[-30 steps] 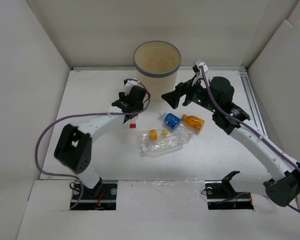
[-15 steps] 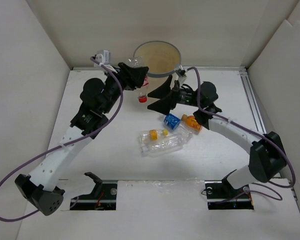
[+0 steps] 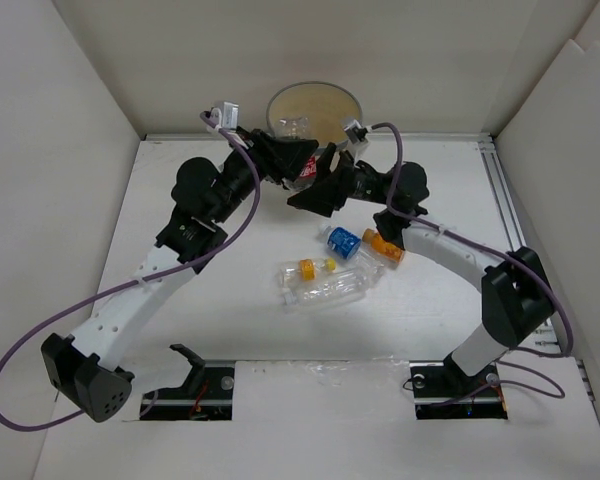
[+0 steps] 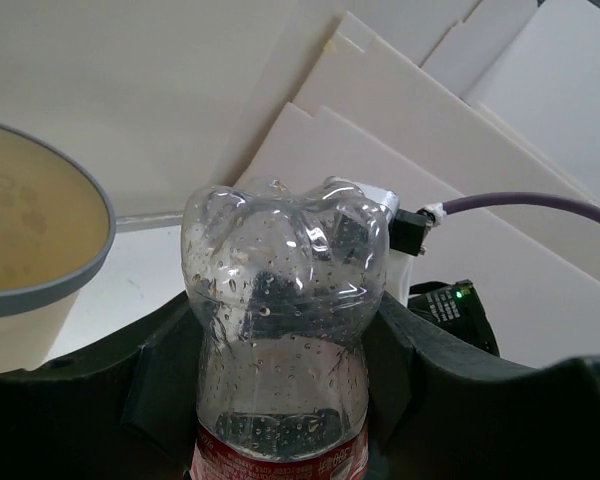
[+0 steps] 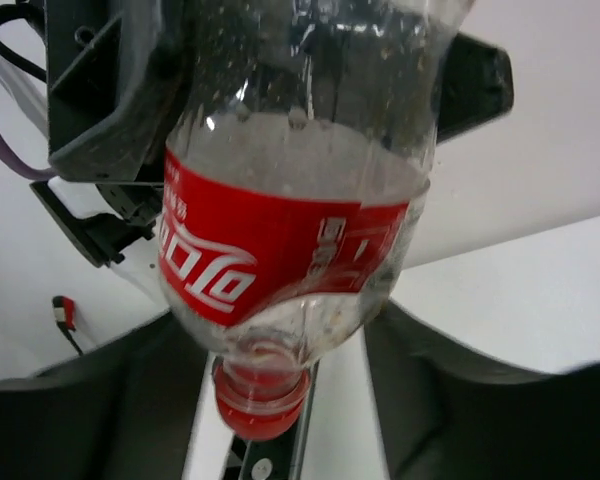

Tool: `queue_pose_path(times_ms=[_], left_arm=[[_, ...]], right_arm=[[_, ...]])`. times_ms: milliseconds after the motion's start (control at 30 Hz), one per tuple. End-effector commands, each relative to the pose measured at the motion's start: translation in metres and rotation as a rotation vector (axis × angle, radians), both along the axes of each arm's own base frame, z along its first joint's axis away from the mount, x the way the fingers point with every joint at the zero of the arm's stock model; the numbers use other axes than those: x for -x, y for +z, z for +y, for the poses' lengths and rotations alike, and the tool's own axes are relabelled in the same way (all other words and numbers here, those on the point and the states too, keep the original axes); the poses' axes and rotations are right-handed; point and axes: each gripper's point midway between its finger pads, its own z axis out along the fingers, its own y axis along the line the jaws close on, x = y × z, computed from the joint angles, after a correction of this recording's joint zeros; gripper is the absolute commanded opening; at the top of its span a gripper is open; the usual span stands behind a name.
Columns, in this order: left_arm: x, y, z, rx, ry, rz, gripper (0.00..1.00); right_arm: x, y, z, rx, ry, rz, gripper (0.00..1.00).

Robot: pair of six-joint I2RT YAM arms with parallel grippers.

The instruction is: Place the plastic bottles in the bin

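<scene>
Red-labelled bottle [image 5: 280, 230] upside down between both tools.
Clamped at the clear body by the left tool [image 4: 280, 365], cap pointing down; flanked at the neck by the right tool [image 5: 275, 400], not yet clenched. Raised off the counter [image 3: 230, 320], close beside the bin [image 3: 325, 105], outside its rim. Farther out, lying bunched on the counter: blue-labelled bottle [image 3: 342, 243], orange-labelled bottle [image 3: 383, 246], small yellow-capped bottle [image 3: 310, 269], larger unlabelled bottle [image 3: 330, 288].

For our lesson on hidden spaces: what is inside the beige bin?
Only bare beige lining shows inside the bin; its near part is covered by the held red-labelled bottle.
</scene>
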Motion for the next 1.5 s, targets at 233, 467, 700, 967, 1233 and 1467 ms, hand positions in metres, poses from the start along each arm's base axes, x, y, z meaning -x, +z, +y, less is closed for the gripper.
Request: queue_pose_path(times_ms=[233, 467, 700, 967, 1233, 1467], left_arm=[[0.019, 0.031, 0.004, 0.068, -0.039, -0.107, 0.66], [0.006, 0.058, 0.051, 0.096, 0.219, -0.089, 1.0], [-0.014, 0.043, 0.124, 0.097, 0.618, 0.099, 1.0], [-0.015, -0.018, 0.122, -0.026, 0.622, 0.173, 1.0], [-0.022, -0.052, 0.103, -0.132, 0.553, 0.211, 1.0], [-0.034, -0.118, 0.068, -0.343, 0.44, 0.265, 1.0]], right_arm=[[-0.002, 0.029, 0.006, -0.048, -0.038, -0.053, 0.0], [-0.065, 0.015, 0.001, 0.079, -0.218, -0.041, 0.0], [-0.19, -0.003, -0.017, 0.257, -0.504, 0.028, 0.0], [-0.291, -0.03, -0.044, 0.416, -0.768, 0.091, 0.09], [-0.313, -0.041, -0.071, 0.483, -0.902, 0.104, 1.0], [-0.295, 0.022, -0.103, 0.421, -1.029, 0.042, 1.0]])
